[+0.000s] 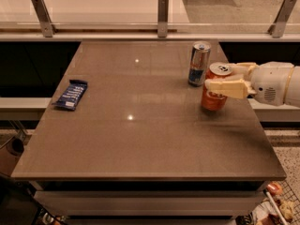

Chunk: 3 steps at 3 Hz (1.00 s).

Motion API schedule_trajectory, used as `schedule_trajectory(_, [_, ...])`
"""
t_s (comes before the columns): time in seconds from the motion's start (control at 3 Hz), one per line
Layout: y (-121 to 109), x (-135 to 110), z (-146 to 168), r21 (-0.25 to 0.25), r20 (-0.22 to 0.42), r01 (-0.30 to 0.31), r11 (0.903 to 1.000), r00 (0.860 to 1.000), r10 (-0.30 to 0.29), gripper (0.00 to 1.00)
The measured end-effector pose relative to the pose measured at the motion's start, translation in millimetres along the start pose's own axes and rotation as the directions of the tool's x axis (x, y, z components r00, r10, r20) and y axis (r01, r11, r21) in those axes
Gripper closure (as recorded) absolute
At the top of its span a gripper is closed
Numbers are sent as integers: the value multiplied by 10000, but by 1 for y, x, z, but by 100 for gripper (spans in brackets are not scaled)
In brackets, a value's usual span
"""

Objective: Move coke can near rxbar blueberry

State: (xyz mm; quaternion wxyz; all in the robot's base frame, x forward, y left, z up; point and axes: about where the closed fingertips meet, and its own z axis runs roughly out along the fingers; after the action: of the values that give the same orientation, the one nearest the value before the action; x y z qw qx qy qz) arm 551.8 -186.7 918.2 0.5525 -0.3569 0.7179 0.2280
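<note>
Gripping the upright coke can (213, 101), end effector (218, 77) clamped around it, right side of table (140, 144)
</note>
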Motion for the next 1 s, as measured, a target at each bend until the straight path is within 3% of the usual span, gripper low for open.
schedule_trajectory(0.67, [45, -61, 46, 410, 403, 271, 9988, 9988, -287, 100])
schedule_trajectory(1.0, [70, -89, 82, 79, 880, 533, 9985, 9947, -538, 100])
